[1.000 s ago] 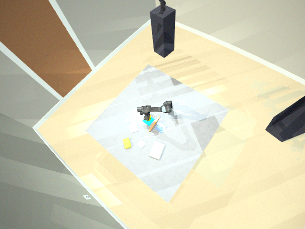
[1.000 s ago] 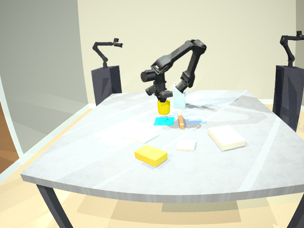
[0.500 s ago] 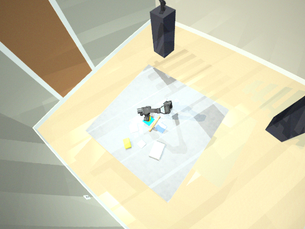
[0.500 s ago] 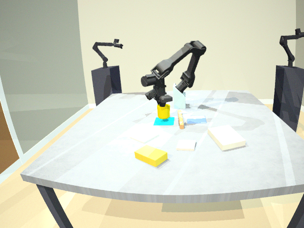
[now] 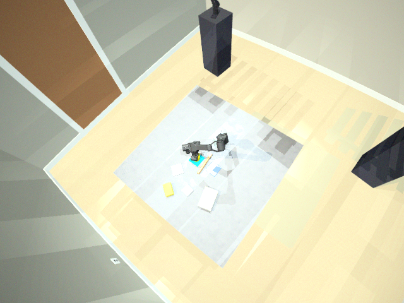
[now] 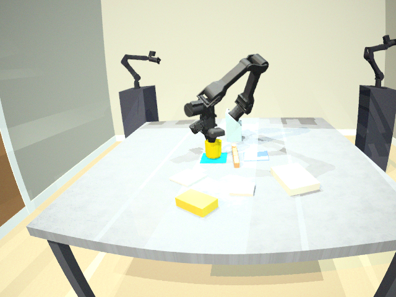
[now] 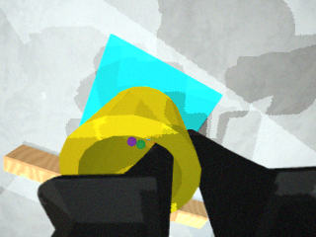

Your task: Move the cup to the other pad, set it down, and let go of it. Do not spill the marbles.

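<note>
A lab: 2 camera arms (image 6: 139, 64) on dark pedestals (image 6: 138, 107) flank a grey table (image 6: 96, 204).

Yellow block (image 6: 196, 202) near the table's (image 6: 96, 204) front, white book (image 6: 294, 178) right of it, wooden stick (image 6: 236, 155) farther back, dark pedestals (image 6: 138, 107) behind.

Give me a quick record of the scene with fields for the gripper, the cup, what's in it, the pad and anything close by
gripper: shut on the yellow cup's rim, one finger inside, one outside
yellow cup: upright, over the cyan pad, at or just above its surface; contact cannot be told
marbles: a purple and a green one visible inside the cup
cyan pad: flat on the table, under the cup
wooden block: lying beside the pad, apart from the cup
</note>
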`<state>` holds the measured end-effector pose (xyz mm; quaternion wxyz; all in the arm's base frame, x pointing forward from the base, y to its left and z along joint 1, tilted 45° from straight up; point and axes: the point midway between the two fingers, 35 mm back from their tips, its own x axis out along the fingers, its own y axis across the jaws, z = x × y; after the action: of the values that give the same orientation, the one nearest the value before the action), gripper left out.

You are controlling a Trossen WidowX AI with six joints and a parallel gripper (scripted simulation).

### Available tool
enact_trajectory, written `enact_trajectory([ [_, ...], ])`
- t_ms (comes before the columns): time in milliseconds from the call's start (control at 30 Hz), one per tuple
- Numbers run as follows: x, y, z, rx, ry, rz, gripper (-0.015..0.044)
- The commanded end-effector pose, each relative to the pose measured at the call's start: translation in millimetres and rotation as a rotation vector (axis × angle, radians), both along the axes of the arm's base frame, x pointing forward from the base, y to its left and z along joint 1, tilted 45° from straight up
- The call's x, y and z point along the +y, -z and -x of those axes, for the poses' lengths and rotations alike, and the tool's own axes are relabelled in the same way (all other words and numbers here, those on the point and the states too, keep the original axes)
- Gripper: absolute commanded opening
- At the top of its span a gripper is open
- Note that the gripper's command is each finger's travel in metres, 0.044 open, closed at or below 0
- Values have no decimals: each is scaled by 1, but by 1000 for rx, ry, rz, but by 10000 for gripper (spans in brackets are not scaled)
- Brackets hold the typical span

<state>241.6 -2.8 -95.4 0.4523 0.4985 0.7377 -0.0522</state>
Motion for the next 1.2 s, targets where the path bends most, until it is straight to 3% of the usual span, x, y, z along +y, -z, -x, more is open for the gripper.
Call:
enact_trajectory([
  [0,0,0,0,-1,-1,0,0],
  [200,0,0,0,-1,-1,0,0],
  [400,0,0,0,-1,-1,0,146],
  [1167,-20,-20,-4,2,3,1,146],
])
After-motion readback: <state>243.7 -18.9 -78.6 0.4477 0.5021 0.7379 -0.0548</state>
